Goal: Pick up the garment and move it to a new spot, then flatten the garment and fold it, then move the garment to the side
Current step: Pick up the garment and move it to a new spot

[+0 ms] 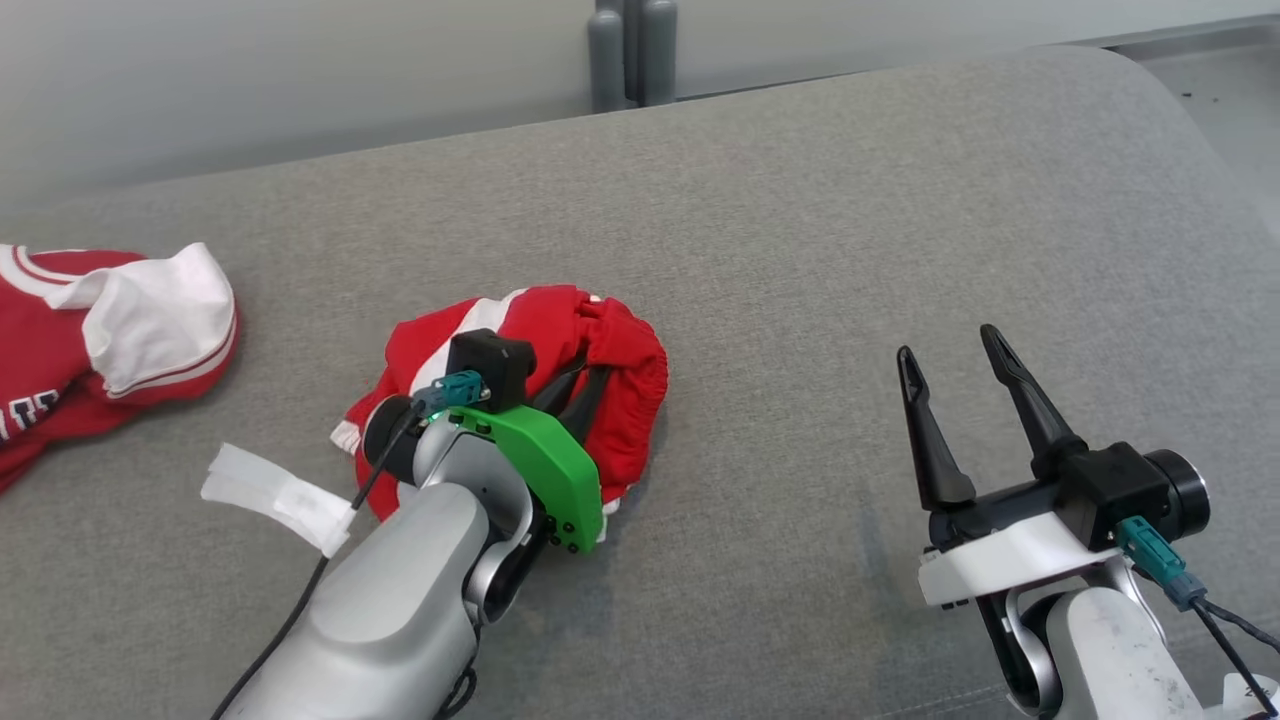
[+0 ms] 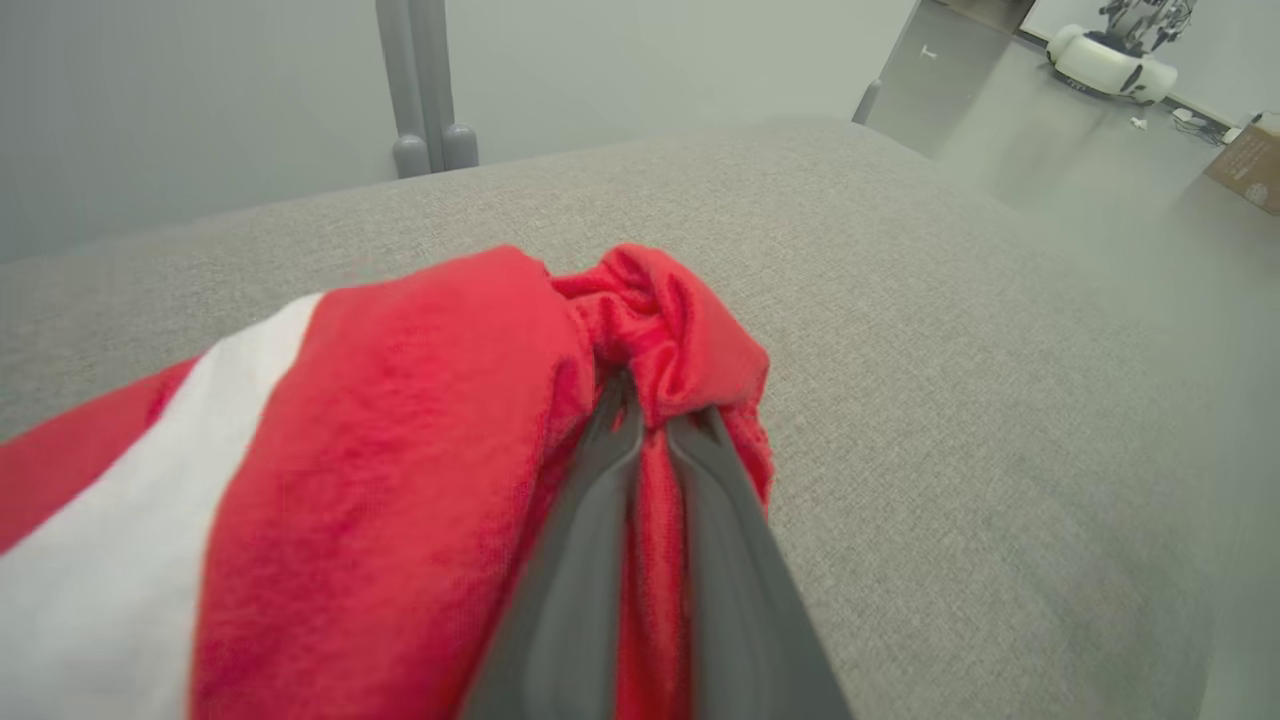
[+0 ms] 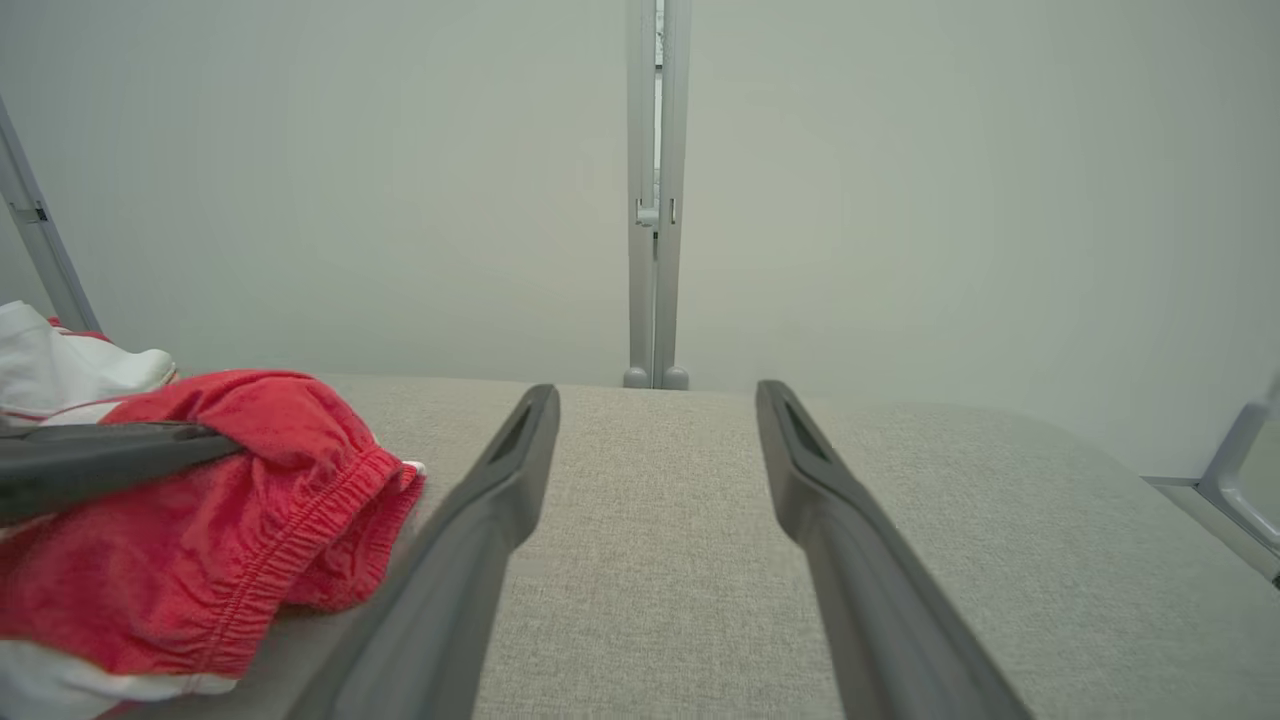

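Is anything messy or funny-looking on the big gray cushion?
Yes. The red garment sits bunched in a heap, not flat, with the left gripper pinching a fold of it. Another red-and-white garment lies crumpled far to the robot's left.

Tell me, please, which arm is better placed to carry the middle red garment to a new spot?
Left: the left gripper is shut on a bunched fold of the red garment, while the right gripper stands open over the grey surface, apart from it.

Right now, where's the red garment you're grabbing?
Head view: the garment sits left of centre on the grey cushion, pinched in the left gripper.
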Controlling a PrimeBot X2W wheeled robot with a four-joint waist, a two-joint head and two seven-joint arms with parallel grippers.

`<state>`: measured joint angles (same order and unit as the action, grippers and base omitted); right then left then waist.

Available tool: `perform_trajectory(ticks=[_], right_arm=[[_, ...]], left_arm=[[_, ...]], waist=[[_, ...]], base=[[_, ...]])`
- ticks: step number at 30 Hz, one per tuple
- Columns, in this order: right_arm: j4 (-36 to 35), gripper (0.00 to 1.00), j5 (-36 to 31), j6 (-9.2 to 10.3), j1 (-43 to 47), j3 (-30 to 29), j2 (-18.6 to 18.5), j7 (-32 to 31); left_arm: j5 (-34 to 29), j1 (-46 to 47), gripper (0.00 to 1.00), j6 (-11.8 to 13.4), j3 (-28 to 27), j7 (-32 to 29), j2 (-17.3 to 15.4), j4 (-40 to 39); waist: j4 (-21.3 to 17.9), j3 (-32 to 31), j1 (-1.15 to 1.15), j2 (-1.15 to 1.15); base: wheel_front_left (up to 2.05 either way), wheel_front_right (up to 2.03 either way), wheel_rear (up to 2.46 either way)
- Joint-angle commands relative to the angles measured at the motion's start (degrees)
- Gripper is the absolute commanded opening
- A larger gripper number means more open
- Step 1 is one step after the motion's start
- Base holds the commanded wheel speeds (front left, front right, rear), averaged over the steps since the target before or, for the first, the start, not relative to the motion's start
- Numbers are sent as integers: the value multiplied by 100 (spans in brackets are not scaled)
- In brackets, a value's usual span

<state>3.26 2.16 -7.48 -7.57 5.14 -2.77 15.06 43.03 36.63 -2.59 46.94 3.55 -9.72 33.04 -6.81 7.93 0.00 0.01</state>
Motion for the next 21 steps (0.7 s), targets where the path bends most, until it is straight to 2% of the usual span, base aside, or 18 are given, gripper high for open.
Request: perform_trajectory(ticks=[1, 8, 15, 16, 17, 18, 19, 21], right_arm=[[-29, 100, 23, -2, -74, 10, -20, 18], [-42, 100, 64, -2, -98, 18, -18, 18], [-56, 100, 84, -2, -77, -15, -19, 18], [-52, 100, 86, -2, -76, -30, -19, 18], [-44, 100, 86, -2, -70, -46, -18, 19], [-31, 100, 85, -2, -62, -48, -18, 18], [-21, 100, 82, -2, -52, -60, -19, 18], [-3, 100, 66, -2, -21, -79, -20, 18]], left_arm=[[-23, 35, 0, -37, 19, 65, 36, 75], [-105, 304, 0, -162, 161, 372, 392, 725], [-124, 433, 0, -231, 324, 542, 574, 1264], [-94, 436, 16, -224, 320, 591, 594, 1319], [-67, 435, 47, -232, 329, 636, 615, 1357], [-32, 435, 97, -245, 336, 672, 628, 1386], [-6, 443, 100, -255, 349, 711, 637, 1401], [51, 459, 100, -275, 377, 784, 650, 1388]], waist=[[-297, 188, 0, -1], [-583, 294, 0, -1], [-628, 345, 0, -1], [-608, 343, 0, -1], [-577, 329, 0, -1], [-543, 311, 0, -1], [-503, 286, 0, -1], [-411, 223, 0, -1]], base=[[0, 0, 0], [0, 0, 0], [0, 0, 0], [0, 0, 0], [0, 0, 0], [0, 0, 0], [0, 0, 0], [0, 0, 0]])
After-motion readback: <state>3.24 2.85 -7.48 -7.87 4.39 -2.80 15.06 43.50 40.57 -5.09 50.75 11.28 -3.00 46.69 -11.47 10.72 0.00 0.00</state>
